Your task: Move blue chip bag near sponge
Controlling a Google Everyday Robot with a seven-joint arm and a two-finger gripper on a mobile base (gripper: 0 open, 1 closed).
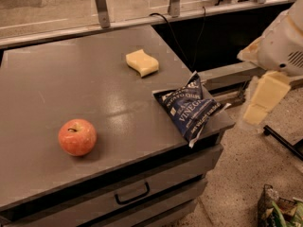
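While the gripper (259, 105) hangs off to the right, out past the edge of the grey surface (71, 79) and above the speckled floor, its jaws are apart; nothing is in them. Nearest to it, the blue chip bag (191, 110) lies crumpled at the surface's right front corner, one end poking over the edge. Farther back sits the sponge (142, 63), apart from the bag. A red apple (77, 136) rests well off to the left front.

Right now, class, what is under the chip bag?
The counter, at its right front corner; the patch beneath the bag is covered. The gripper hangs off the counter, right of the bag.
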